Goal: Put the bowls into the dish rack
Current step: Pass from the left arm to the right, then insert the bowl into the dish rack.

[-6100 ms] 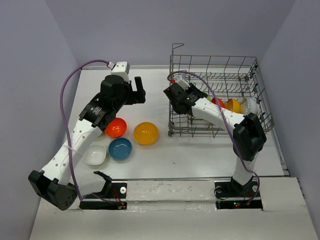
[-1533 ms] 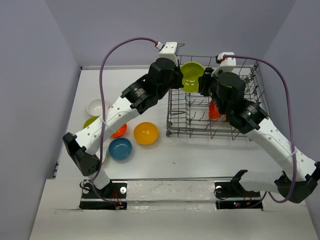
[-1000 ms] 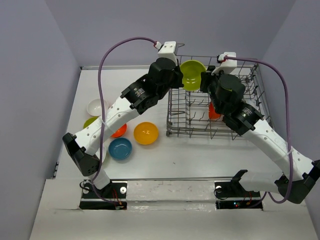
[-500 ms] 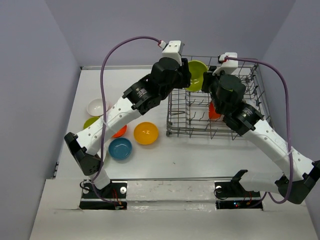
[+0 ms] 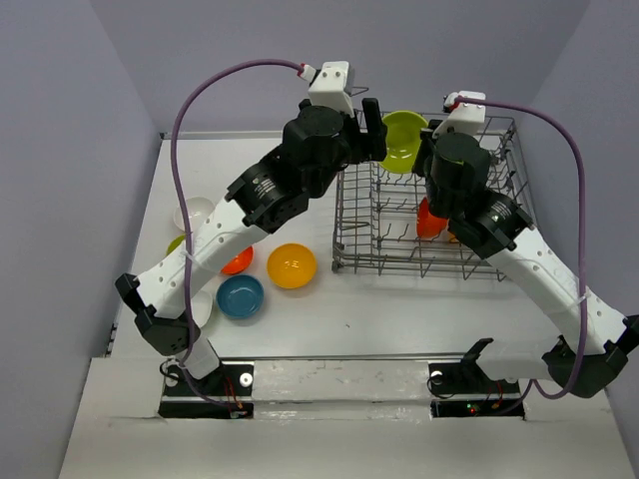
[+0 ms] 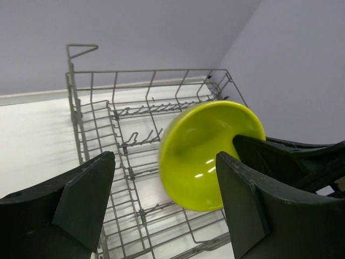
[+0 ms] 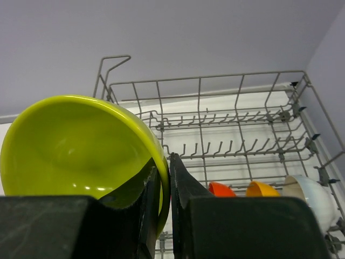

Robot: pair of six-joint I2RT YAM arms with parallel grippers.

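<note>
On the white table (image 5: 399, 309) nearest the arm bases, a small glossy blue bowl (image 5: 241, 296), an orange-yellow bowl (image 5: 292, 265) and a red-orange bowl (image 5: 237, 262) half hidden under the left arm lie unloaded, with a small white bowl (image 5: 195, 212) farther back on the left. Beyond them stands the large grey wire dish rack (image 5: 419, 269), where a second red-orange bowl (image 7: 222, 189), a second orange-yellow bowl (image 7: 260, 188) and a rounded white bowl (image 7: 310, 197) sit among the tines at its right end. Above the rack's far left part a glossy lime green bowl (image 5: 403, 140) hangs tilted in mid-air: the right gripper (image 7: 163, 164) pinches its rim, one finger inside and one outside, while the left gripper (image 6: 164, 156) stands wide, fingers just left of the bowl and apparently clear of it. The load seems to rest on that thin pinch alone. A good finish likely means the left arm backing straight off first, then a slow descent with the bowl on edge into a free gap between tines, and no letting go until it is seated, since a slick bowl could slip or clip the tall wire side
</note>
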